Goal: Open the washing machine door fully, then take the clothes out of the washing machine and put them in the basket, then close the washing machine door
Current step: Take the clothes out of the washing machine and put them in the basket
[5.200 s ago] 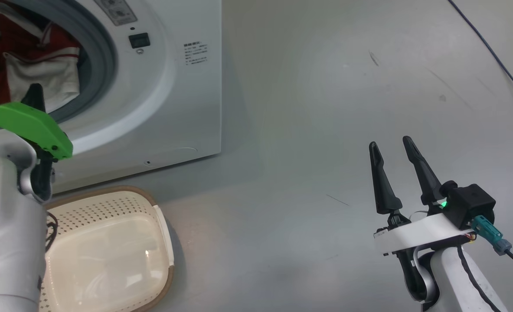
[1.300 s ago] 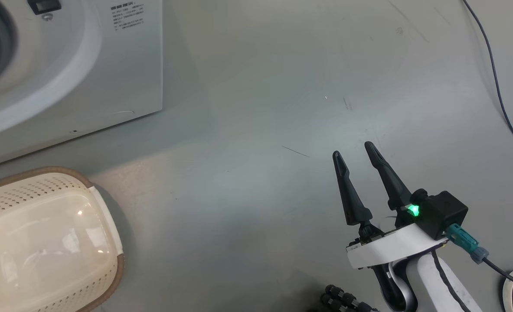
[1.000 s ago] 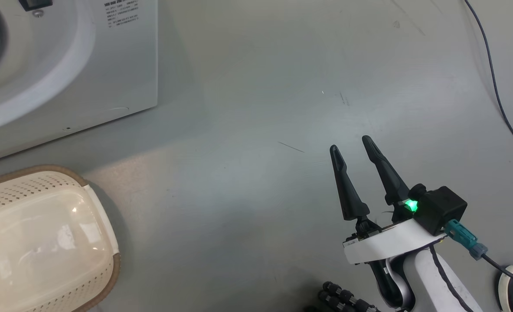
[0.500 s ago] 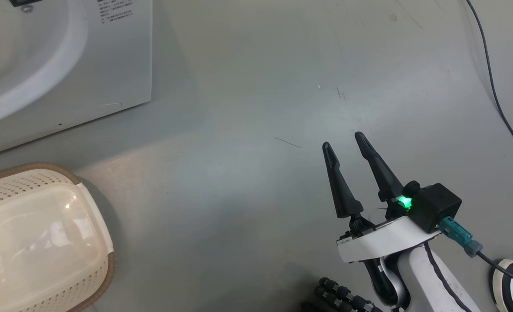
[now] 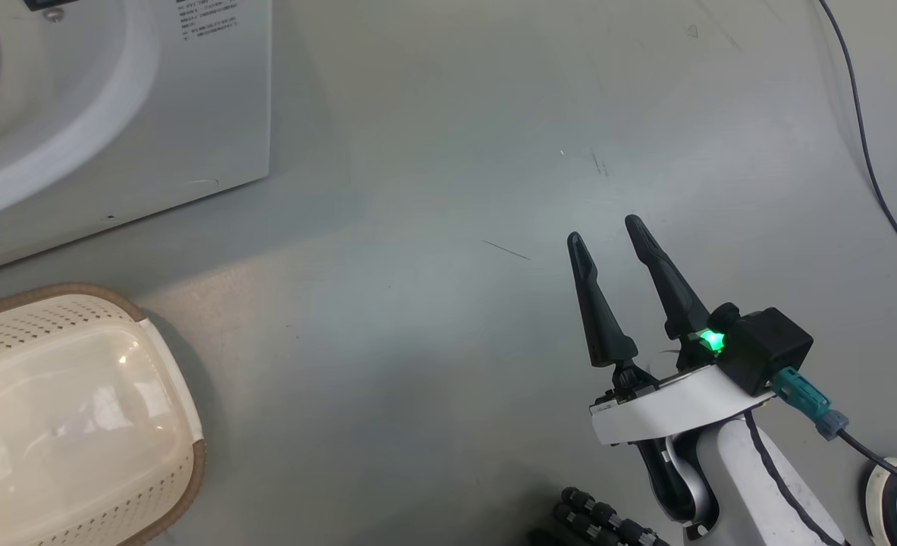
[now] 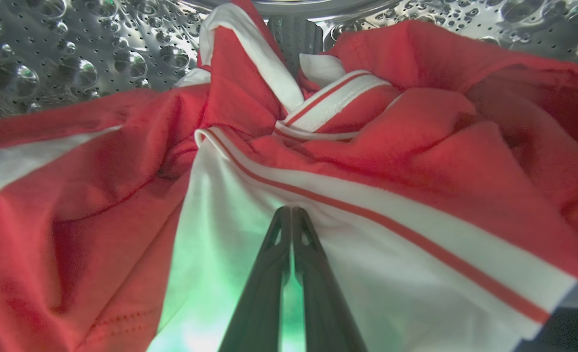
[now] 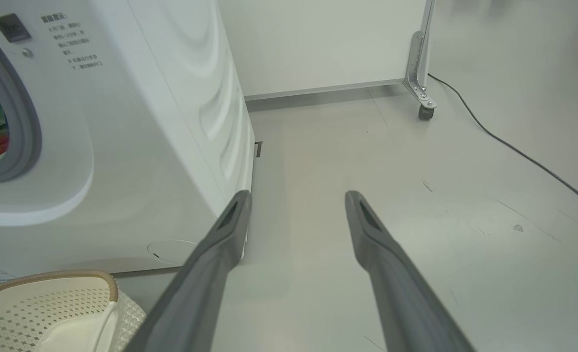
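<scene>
On the smooth pale grey floor we see the big white boxy front-loading washing machine, its round opening ringed by a grey rubber gasket. Inside its perforated steel drum lie the soft bright red clothes with white panels and white stripe trim, heaped and creased across the drum's lower part; a sliver of red also shows through the opening in the right wrist view.

The small cream plastic basket with perforated sides and a brown woven-look rim stands on the floor just in front of the washer's lower front panel, at the robot's left.

The left gripper is inside the drum, its two dark fingers clenched together with only a hairline between them, tips pressed against a white panel just under a red stripe. We cannot tell whether a fold of cloth is caught between them.

The right gripper hangs over bare floor, well apart from washer and basket, its fingers spread wide and grasping nothing; a green light glows at its wrist.

A thin dark cable trails along the floor at the far right.
</scene>
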